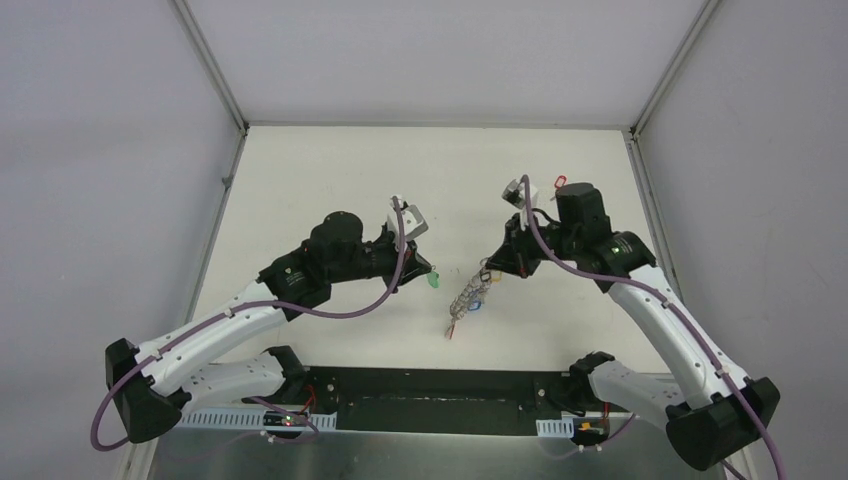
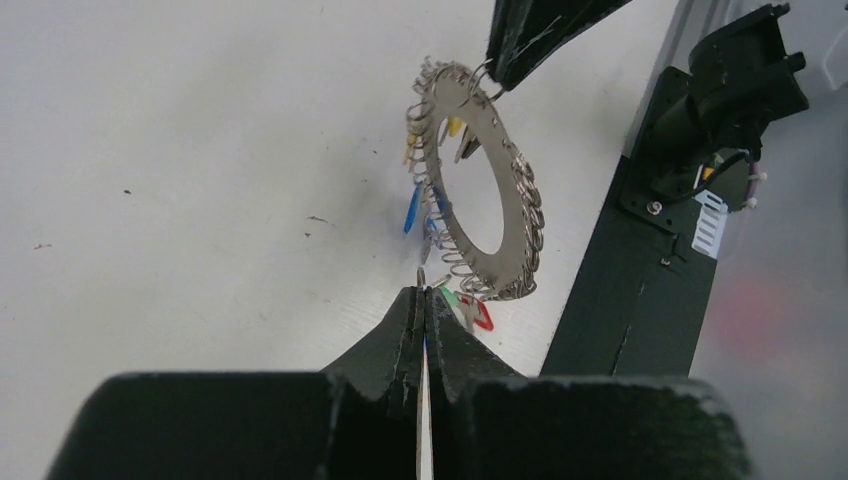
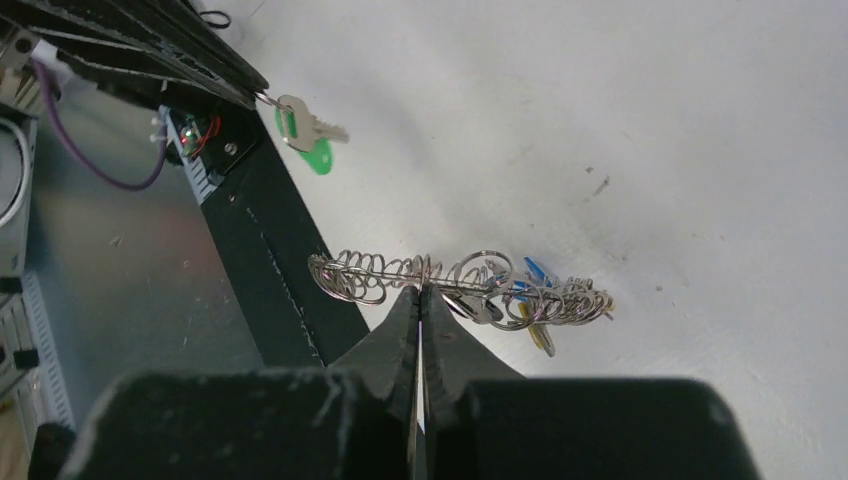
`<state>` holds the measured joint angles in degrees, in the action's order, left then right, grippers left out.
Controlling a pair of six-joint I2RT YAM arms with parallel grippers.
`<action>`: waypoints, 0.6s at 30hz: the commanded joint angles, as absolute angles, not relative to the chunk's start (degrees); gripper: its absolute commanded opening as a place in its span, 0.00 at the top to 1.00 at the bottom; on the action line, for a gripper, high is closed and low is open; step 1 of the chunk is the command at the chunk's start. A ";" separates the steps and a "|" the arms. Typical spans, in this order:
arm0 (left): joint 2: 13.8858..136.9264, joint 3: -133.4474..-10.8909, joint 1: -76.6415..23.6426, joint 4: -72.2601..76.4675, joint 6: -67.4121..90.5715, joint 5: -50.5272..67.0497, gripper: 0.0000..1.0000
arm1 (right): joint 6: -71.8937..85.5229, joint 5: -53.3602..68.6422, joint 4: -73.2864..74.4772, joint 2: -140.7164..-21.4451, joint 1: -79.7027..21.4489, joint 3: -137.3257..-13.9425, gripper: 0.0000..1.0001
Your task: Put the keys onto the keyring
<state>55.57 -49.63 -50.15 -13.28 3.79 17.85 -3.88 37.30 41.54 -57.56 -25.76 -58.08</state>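
White table (image 1: 300,180) below, arms angled inward: right gripper (image 3: 420,290) clamps keyring (image 2: 510,215), left gripper (image 2: 422,292) key (image 3: 305,122)

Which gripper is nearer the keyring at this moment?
Right. The right gripper has its jaws shut on the keyring, which hangs from it. The left gripper is off to one side, not touching the keyring, jaws shut on the green-tagged key.
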 commanded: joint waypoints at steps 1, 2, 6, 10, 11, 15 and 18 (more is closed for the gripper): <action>53.25 -51.78 -49.83 -14.61 -0.81 23.44 1.00 | -10.24 47.24 32.99 -62.34 -28.99 -61.23 1.00; 52.81 -51.77 -49.83 -14.70 -1.47 23.98 1.00 | -10.89 48.09 32.97 -64.03 -29.82 -62.09 1.00; 50.05 -50.99 -49.79 -14.18 -1.57 23.53 1.00 | -14.17 50.80 33.38 -69.34 -32.13 -65.09 1.00; 48.33 -50.39 -49.83 -13.14 -0.25 24.64 1.00 | -15.74 52.77 30.19 -69.83 -33.63 -64.49 1.00; 48.28 -50.44 -49.83 -13.02 -0.12 25.28 1.00 | -15.73 53.16 29.21 -69.72 -33.99 -63.98 1.00; 48.61 -50.80 -49.88 -12.48 5.84 27.41 1.00 | -15.66 53.33 26.98 -69.61 -35.46 -62.67 1.00; 49.78 -51.17 -49.90 -12.22 9.96 27.09 1.00 | -15.71 53.48 26.20 -69.41 -36.88 -62.05 1.00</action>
